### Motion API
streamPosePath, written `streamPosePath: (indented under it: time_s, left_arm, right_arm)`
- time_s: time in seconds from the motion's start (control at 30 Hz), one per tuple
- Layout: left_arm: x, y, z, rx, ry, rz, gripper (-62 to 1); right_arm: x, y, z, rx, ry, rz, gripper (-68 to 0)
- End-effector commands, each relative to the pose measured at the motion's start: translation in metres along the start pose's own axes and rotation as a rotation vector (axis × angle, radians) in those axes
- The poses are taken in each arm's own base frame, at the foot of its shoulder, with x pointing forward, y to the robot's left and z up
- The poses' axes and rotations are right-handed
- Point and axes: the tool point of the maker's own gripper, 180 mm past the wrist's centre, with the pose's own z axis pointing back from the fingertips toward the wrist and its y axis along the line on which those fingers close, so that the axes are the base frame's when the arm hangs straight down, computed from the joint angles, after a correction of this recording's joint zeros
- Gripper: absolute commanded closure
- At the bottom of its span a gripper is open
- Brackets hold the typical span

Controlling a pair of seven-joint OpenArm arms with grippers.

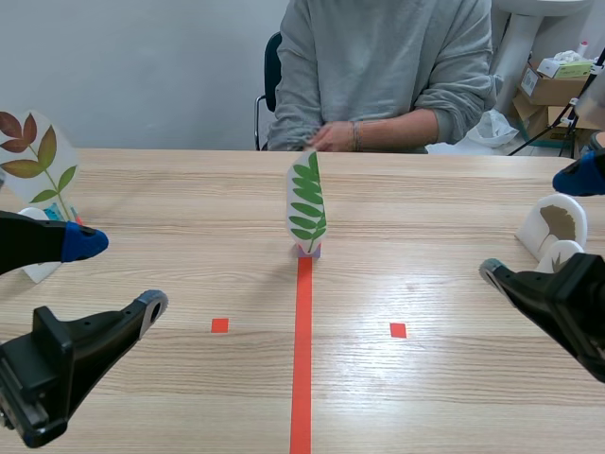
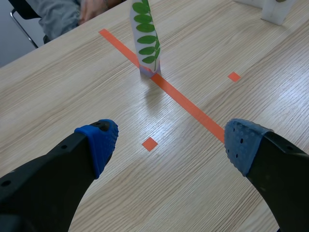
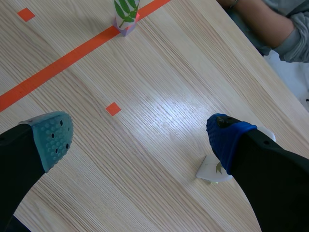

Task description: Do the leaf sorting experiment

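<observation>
Both empty, fingers spread wide: left tool (image 2: 171,142), right tool (image 3: 139,137). Leaf card (image 1: 306,203) stands upright on centre tape line (image 1: 302,359), mid-worktop (image 1: 444,236). Grip low nr base, gently, so it won't tip.

Both black arms sit low at either side, the left end effector (image 2: 171,142) and right end effector (image 3: 139,137) each with fingers spread wide.
</observation>
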Motion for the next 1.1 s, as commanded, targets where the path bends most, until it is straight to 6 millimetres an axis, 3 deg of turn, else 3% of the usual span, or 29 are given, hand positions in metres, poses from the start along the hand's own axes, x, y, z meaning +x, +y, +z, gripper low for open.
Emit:
streamPosePath:
  time_s: [0.0, 0.17, 0.3, 0.43, 0.6, 0.73, 0.9, 1.07]
  left_arm:
    - [0.010, 0.003, -0.002, 0.003, -0.022, -0.023, -47.7]
    - [0.018, 0.015, -0.015, -0.012, -0.019, -0.127, -47.7]
    - [0.010, 0.030, -0.034, -0.035, 0.000, -0.170, -47.7]
    - [-0.005, 0.047, -0.060, -0.050, 0.030, -0.178, -48.4]
    - [-0.015, 0.061, -0.099, -0.081, 0.063, -0.203, -58.5]
    - [-0.020, 0.069, -0.130, -0.096, 0.081, -0.192, -58.5]
    - [-0.024, 0.065, -0.169, -0.123, 0.096, -0.173, -58.5]
    - [-0.021, 0.044, -0.206, -0.170, 0.095, -0.143, -58.5]
  right_arm:
    - [0.002, -0.005, 0.000, -0.017, -0.010, 0.003, -56.4]
    - [0.002, -0.005, 0.000, -0.017, -0.010, 0.003, -56.4]
    - [0.002, -0.005, 0.000, -0.017, -0.010, 0.003, -56.4]
    - [0.002, -0.006, 0.000, -0.019, -0.008, 0.006, -56.4]
    - [0.001, -0.006, 0.000, -0.022, -0.004, 0.010, -56.4]
    - [-0.001, -0.008, 0.000, -0.033, 0.009, 0.027, -56.4]
    - [-0.001, -0.009, 0.000, -0.034, 0.010, 0.029, -56.4]
    - [-0.001, -0.009, 0.000, -0.034, 0.010, 0.029, -56.4]
